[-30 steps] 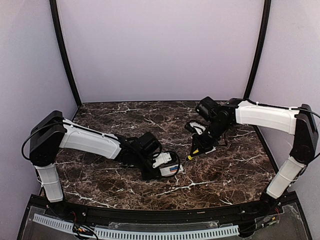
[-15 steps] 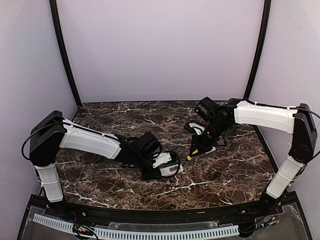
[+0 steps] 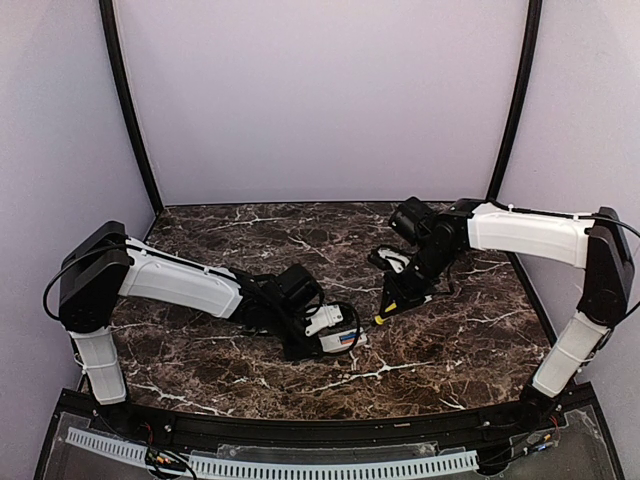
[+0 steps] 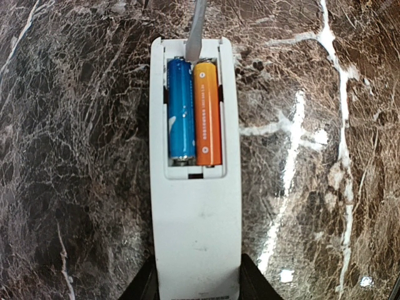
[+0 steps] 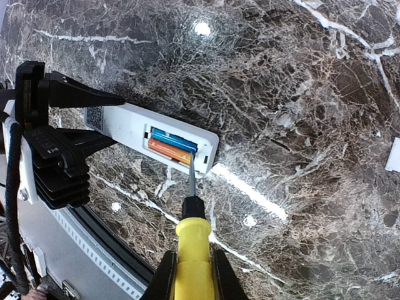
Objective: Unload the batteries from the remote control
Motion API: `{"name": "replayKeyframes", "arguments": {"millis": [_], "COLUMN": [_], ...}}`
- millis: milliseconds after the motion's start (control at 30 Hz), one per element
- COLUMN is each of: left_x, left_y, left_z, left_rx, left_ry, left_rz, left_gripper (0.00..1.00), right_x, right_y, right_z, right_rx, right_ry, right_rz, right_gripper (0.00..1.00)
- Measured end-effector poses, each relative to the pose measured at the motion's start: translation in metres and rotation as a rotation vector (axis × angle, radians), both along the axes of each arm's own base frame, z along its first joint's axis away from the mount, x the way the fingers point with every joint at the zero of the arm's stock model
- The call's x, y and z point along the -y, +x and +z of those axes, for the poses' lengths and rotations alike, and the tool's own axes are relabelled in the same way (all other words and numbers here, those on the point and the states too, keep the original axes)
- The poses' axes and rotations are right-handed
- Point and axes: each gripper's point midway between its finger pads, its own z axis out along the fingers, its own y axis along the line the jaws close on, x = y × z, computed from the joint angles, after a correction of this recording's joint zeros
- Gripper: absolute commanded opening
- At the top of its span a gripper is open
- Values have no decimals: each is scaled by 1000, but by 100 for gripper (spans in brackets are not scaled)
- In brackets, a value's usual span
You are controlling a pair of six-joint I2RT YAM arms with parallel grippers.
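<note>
Two batteries (image 4: 201, 125) seated side by side in the open bay of the remote control (image 4: 197, 219), blue cell (image 4: 181, 109) on the left and orange cell (image 4: 207, 112) on the right in the left wrist view, both running lengthwise along the body. Well clear of the left gripper (image 4: 199, 289), its black fingers pressed against the long edges of the remote's opposite end, pinching it from both sides; bay and cells out beyond the fingertips, toward the right arm. Lying flat, back face up, on the dark marble table (image 4: 312, 187), near the centre and toward the near edge, just right of the left wrist. Met at the far end of the bay by the grey blade of a screwdriver (image 5: 192, 240), yellow handle clamped between the closed fingers of the right gripper (image 5: 192, 275); tip down at the blue cell's end, close to the seam between the two cells, actual contact too fine to settle. Button face turned down and hidden; gripped end cut off by the frame in the left wrist view and covered by the gripper from above. From overhead, only a small blue and orange fleck. Slim white bar, rounded corners, glossy cells, print on the orange one unreadable. Small flat white piece (image 5: 394, 155) cut by the right wrist view's edge, well apart from the remote.
</note>
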Motion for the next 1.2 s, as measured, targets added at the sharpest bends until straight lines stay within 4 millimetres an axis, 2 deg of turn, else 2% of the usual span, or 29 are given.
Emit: {"name": "replayKeyframes", "arguments": {"millis": [833, 1200], "left_x": [0, 0], "left_y": [0, 0], "left_z": [1, 1], "left_rx": [-3, -4], "left_ry": [4, 5], "left_rz": [0, 0], "left_gripper": [1, 0], "right_x": [1, -5], "right_y": [1, -2], "right_z": [-5, -3], "right_rx": [-7, -3], "right_ry": [-26, -60], "right_rz": [-13, 9], "right_gripper": [0, 0]}}
